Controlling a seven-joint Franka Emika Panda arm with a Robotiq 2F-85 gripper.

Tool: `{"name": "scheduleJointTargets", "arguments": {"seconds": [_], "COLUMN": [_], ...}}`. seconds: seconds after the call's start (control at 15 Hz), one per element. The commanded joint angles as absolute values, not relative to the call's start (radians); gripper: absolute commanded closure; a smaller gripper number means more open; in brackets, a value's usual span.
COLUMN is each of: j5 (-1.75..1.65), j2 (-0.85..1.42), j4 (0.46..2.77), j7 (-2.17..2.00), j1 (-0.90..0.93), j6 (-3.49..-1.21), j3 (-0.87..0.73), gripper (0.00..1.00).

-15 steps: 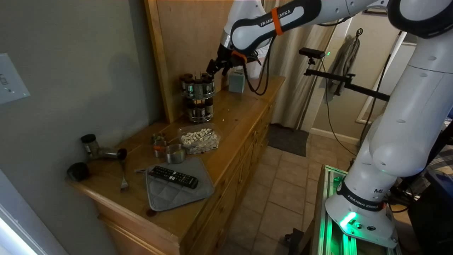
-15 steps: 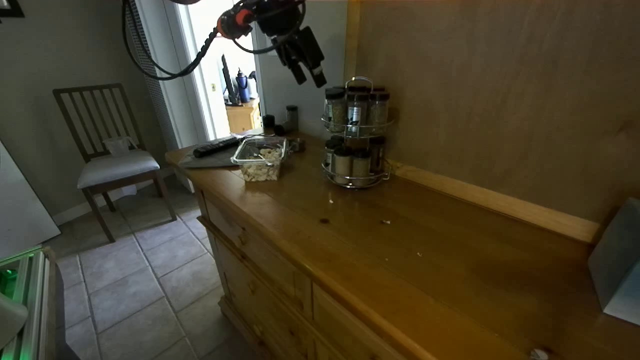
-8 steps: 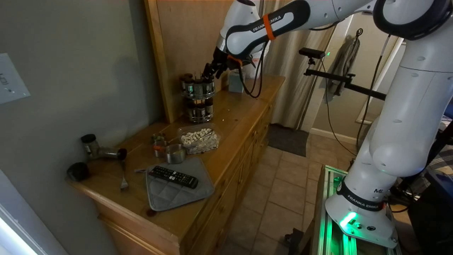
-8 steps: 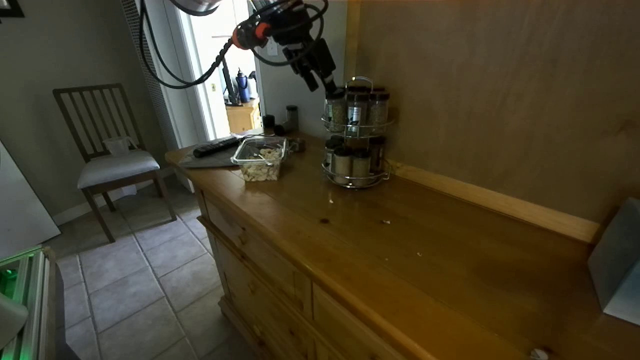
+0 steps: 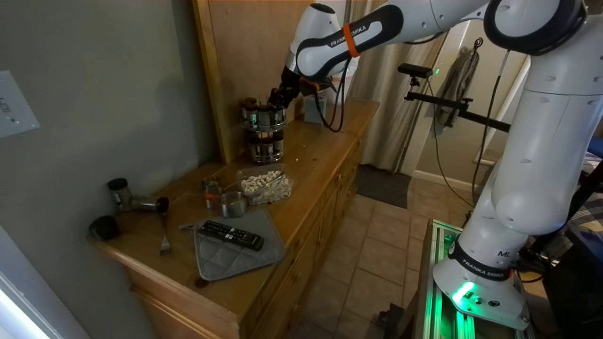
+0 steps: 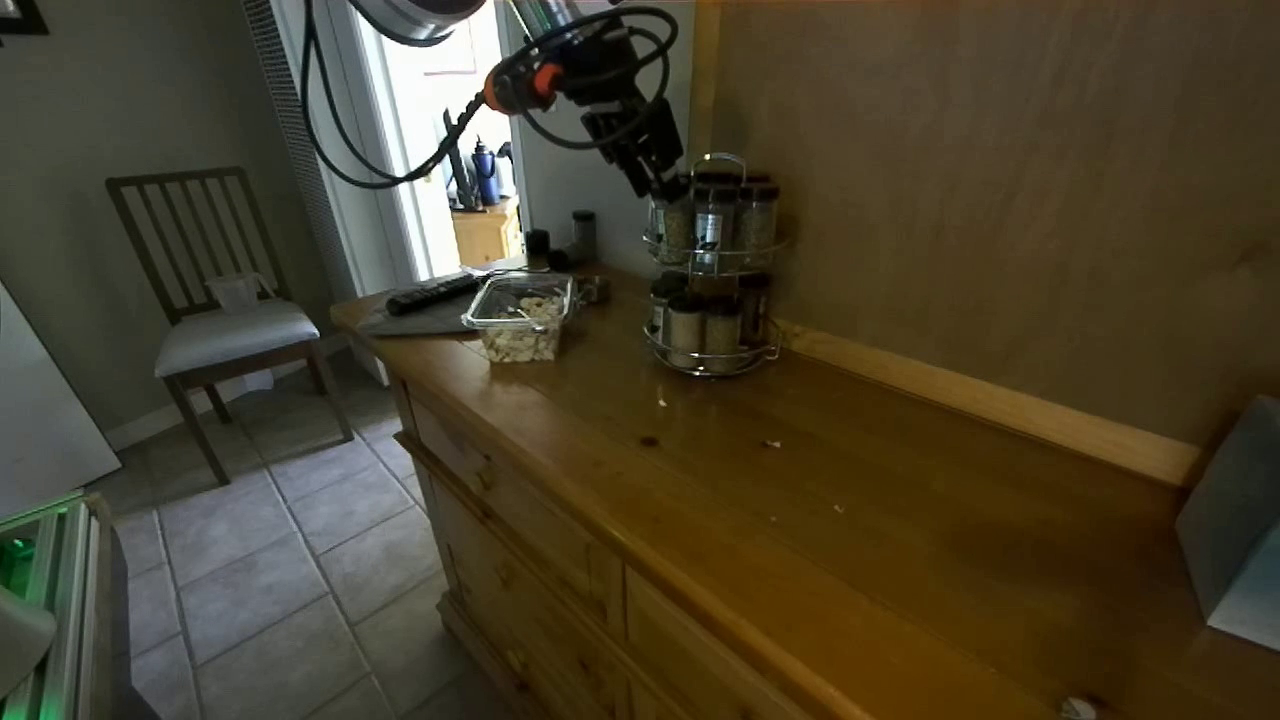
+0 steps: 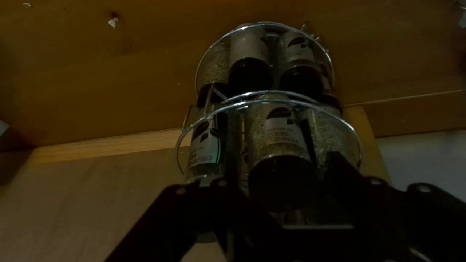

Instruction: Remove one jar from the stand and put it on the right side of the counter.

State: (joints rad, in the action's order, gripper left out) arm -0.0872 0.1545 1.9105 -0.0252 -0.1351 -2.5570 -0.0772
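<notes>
The stand (image 6: 714,373) is a two-tier wire rack of dark-lidded jars on the wooden counter (image 6: 800,500), close to the back panel. In the wrist view a jar (image 7: 283,133) labelled fennel seed sits in the upper tier. My gripper (image 7: 282,160) comes down over its black lid, one finger on each side, with thin dark gaps seeming to remain beside the lid. In both exterior views the gripper (image 6: 664,186) reaches the top of the stand at a slant, and the jar's lid is mostly hidden behind it. All the jars stand in their tiers.
A clear tub of white pieces (image 5: 267,187), a metal cup (image 5: 234,205) and a remote (image 5: 231,235) on a grey mat (image 5: 221,270) lie beyond the stand. Loose jars (image 5: 121,194) rest by the wall. A bluish box (image 6: 1240,530) stands at the counter's opposite end.
My gripper has moved down and across to the stand, from above and beside it to around a jar's lid. Its fingers have come closer together. The jars have not moved.
</notes>
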Motion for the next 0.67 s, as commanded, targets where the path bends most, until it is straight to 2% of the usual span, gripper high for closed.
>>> {"name": "scheduleJointTargets", "arguments": {"seconds": [0.0,0.33,0.47,0.53,0.6], "j5": [-0.042,-0.017,-0.011,-0.008,-0.011], "j2": [0.193,0.210,0.218,0.221,0.225], "j4": [1.867,1.848,1.840,1.837,1.831], "j7": [0.021,0.043,0.051,0.054,0.053], "j1": [-0.134,-0.137,-0.138,-0.138,-0.138], "j6": [-2.567,-2.569,-2.568,-2.566,-2.563], "j3": [-0.082,-0.079,-0.079,-0.079,-0.080], "gripper": [0.33,0.35,0.31,0.36,0.35]}}
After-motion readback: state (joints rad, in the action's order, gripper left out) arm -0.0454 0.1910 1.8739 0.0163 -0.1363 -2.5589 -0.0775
